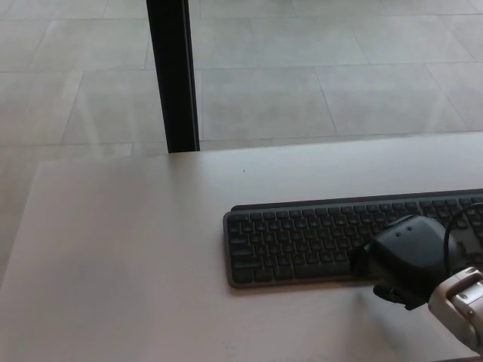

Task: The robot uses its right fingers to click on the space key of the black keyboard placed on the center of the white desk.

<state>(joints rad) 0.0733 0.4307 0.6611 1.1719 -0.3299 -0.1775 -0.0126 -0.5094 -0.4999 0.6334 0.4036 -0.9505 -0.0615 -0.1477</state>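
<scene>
A black keyboard (302, 237) lies on the white desk (128, 249), running off the right edge of the head view. My right hand (404, 260) comes in from the lower right and rests over the keyboard's front rows, about where the space key sits. The hand covers those keys, so I cannot see whether a finger touches one. Its fingers are partly in view below the black back of the hand, at the keyboard's front edge. My left hand does not show.
A black vertical post (172, 75) stands behind the desk's far edge on the left. Grey tiled floor (317, 83) lies beyond the desk. The desk's left edge slants down to the picture's left side.
</scene>
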